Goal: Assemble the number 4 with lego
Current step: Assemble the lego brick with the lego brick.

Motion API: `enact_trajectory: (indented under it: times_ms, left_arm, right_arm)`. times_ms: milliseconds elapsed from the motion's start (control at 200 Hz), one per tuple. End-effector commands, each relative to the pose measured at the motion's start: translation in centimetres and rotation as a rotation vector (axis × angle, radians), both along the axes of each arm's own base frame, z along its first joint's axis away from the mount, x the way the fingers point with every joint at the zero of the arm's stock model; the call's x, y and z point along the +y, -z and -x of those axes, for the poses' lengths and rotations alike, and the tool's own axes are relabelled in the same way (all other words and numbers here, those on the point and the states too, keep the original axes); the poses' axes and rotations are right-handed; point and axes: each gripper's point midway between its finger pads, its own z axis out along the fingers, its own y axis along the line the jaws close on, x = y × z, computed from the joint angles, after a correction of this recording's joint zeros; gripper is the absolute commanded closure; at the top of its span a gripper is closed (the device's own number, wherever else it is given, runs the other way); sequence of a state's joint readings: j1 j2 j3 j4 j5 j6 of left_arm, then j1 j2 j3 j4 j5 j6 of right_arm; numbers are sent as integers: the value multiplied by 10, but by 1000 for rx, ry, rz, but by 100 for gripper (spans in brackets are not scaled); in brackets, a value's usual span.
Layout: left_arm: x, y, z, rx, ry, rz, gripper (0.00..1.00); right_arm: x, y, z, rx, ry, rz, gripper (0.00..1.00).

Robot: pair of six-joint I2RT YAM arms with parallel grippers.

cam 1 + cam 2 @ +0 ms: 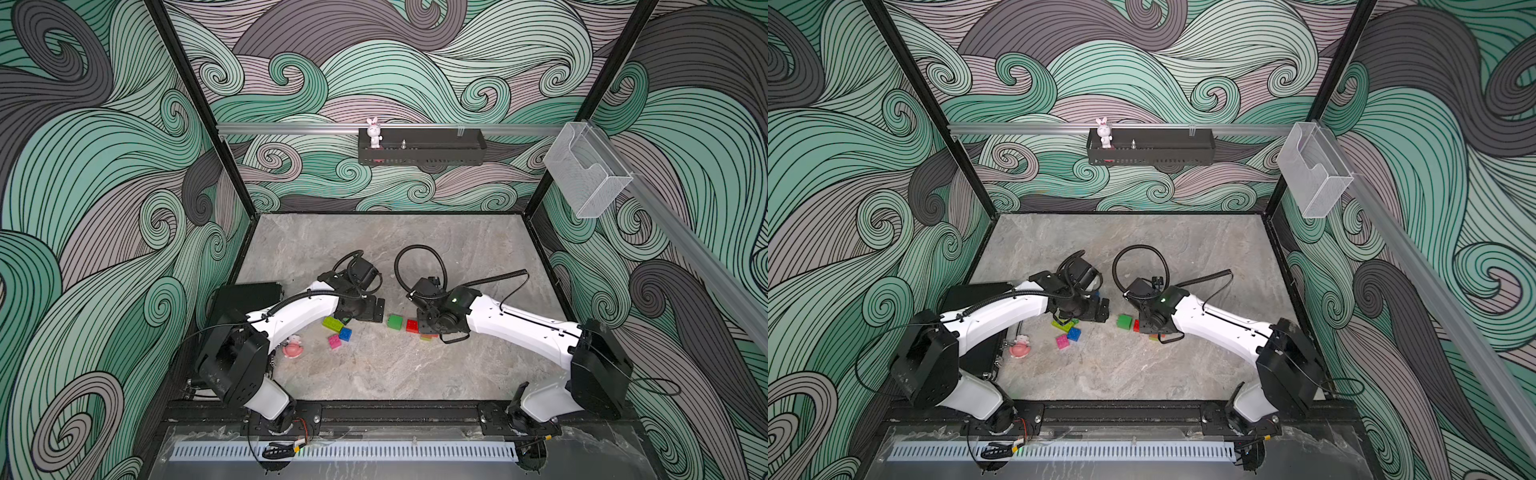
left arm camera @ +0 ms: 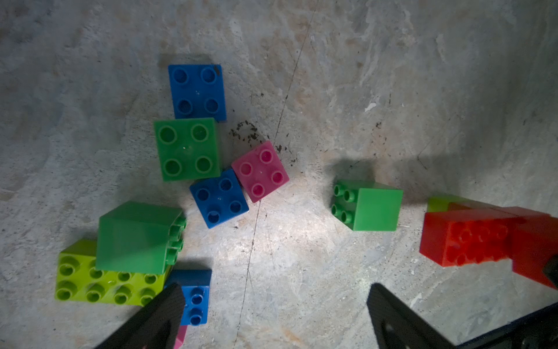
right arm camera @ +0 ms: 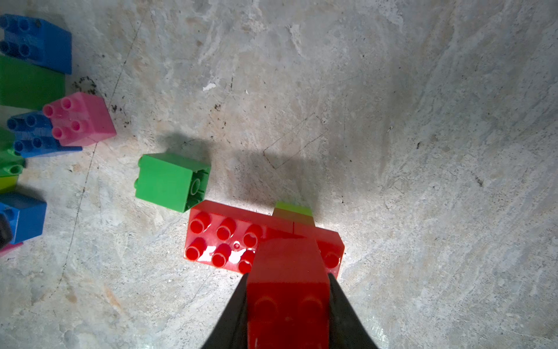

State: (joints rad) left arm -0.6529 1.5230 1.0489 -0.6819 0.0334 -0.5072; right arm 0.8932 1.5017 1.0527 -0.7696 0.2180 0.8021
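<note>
Right fingers squeeze a red brick over the long red brick on the counter, left fingers wide and empty; pushed down crooked, it could knock the green brick at 9 o'clock.

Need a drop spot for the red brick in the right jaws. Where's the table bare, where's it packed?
Bare: far table up to the back wall; near strip between bricks and front rail; gap between lone green brick and pink brick. Packed: lime, green and blue cluster beside pink; red oblong brick close to the lone green.
</note>
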Motion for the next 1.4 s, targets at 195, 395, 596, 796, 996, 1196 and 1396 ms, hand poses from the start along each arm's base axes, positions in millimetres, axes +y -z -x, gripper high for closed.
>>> enact_trajectory:
  times_ms: [195,395,596,796,996,1196,1396]
  left_arm:
    - [5,2,1,16,-14,-33,1]
    - [6,3,1,19,-16,-36,1]
    - [7,3,0,19,-20,-45,2]
    - [9,5,1,26,-24,-52,1]
    - [10,4,1,25,-26,-54,1]
    - [10,6,2,27,-28,-55,1]
    - [11,6,2,29,-21,-59,1]
  right_arm:
    - [-15,12,4,14,12,82,100]
    - [-16,20,13,57,-22,87,100]
    - [-20,29,25,110,-110,97,100]
    - [-20,27,25,128,-166,77,100]
    - [-15,19,19,128,-218,54,100]
    - [-6,18,19,148,-210,27,100]
    - [-10,10,14,113,-180,54,100]
